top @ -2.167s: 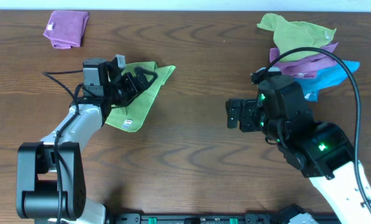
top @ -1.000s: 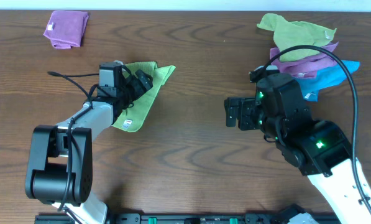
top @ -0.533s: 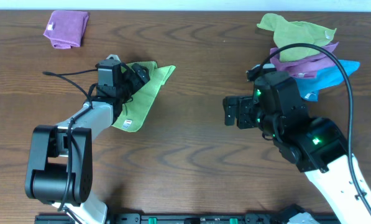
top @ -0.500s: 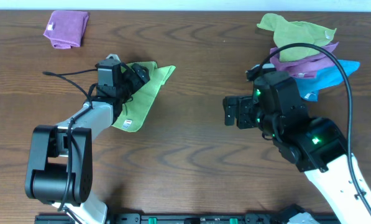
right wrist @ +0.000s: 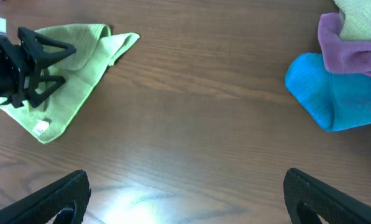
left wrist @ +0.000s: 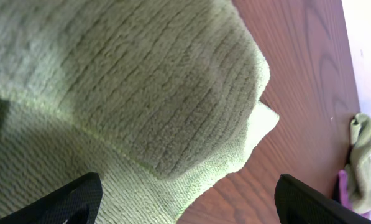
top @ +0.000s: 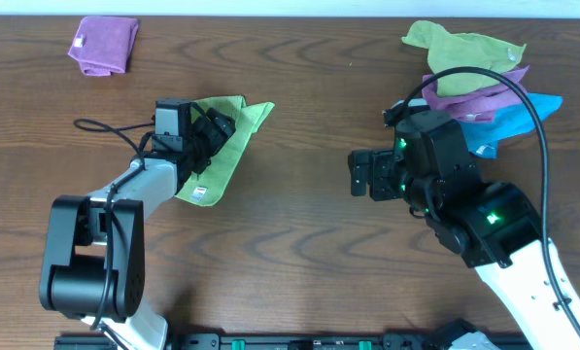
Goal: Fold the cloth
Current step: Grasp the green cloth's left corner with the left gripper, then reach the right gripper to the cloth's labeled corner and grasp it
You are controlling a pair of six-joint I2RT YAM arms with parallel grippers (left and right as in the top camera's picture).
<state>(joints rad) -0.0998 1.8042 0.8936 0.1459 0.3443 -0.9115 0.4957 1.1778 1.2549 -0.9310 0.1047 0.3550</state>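
Observation:
The lime-green cloth [top: 229,148] lies folded into a rough triangle at the left of the table, with its white tag [top: 200,192] at the near corner. My left gripper [top: 220,126] is open low over the cloth's upper part. In the left wrist view the cloth [left wrist: 129,93] fills most of the frame, and the open fingers [left wrist: 185,200] straddle its folded edge without holding anything. My right gripper [top: 360,176] is open and empty over bare table, well right of the cloth. The right wrist view shows its spread fingers [right wrist: 185,194], with the cloth [right wrist: 89,65] far off.
A folded purple cloth [top: 105,45] lies at the back left. A pile at the back right holds an olive-green cloth [top: 455,46], a purple cloth [top: 476,92] and a blue cloth [top: 519,121]. The blue cloth [right wrist: 334,93] also shows in the right wrist view.
My left gripper stayed over the cloth and came down lower. The cloth keeps its folded shape. My right arm stayed almost still.

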